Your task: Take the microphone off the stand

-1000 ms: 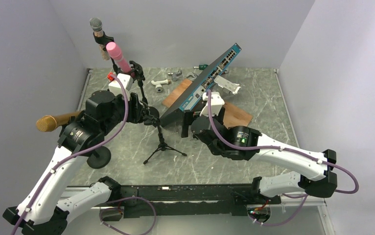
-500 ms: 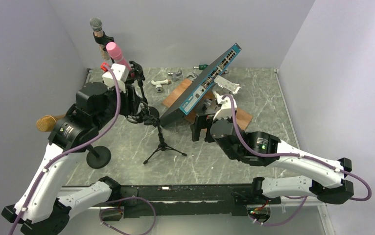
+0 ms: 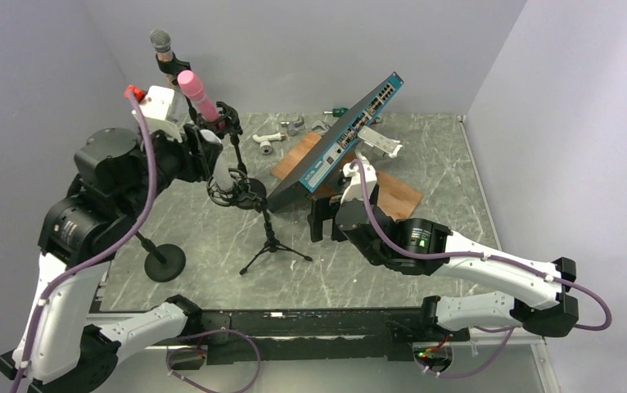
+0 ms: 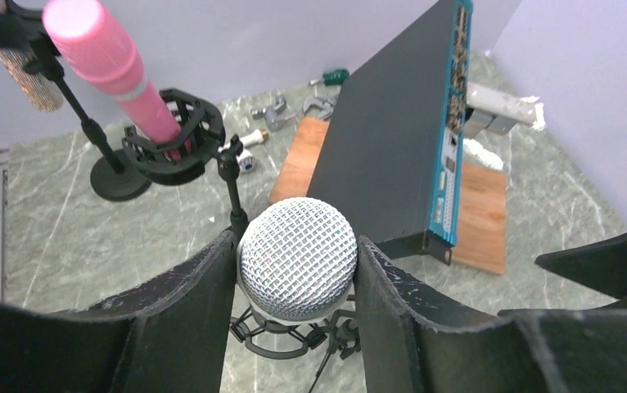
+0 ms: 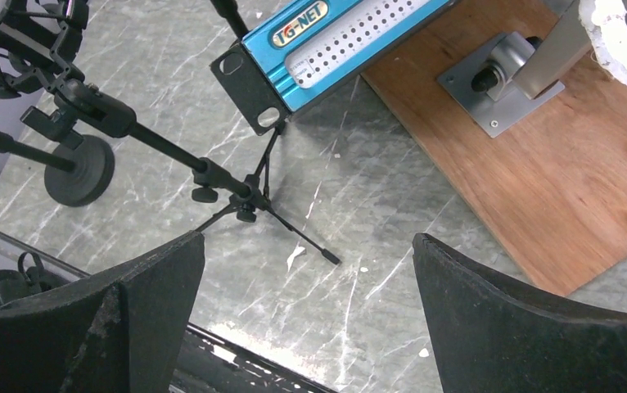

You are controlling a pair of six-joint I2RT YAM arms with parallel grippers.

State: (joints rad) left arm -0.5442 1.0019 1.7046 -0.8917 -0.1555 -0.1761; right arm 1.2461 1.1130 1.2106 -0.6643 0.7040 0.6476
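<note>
Clasping microphone [image 4: 296,270], left gripper [image 4: 296,246] aloft, right gripper [image 5: 308,239] spread wide

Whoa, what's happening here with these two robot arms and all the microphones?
The left gripper has its two fingers closed against either side of the silver mesh head of a microphone. That microphone is being lifted up out of the black cradle of a small tripod stand. The right gripper hangs open above the table near the stand's legs, holding nothing.
</note>
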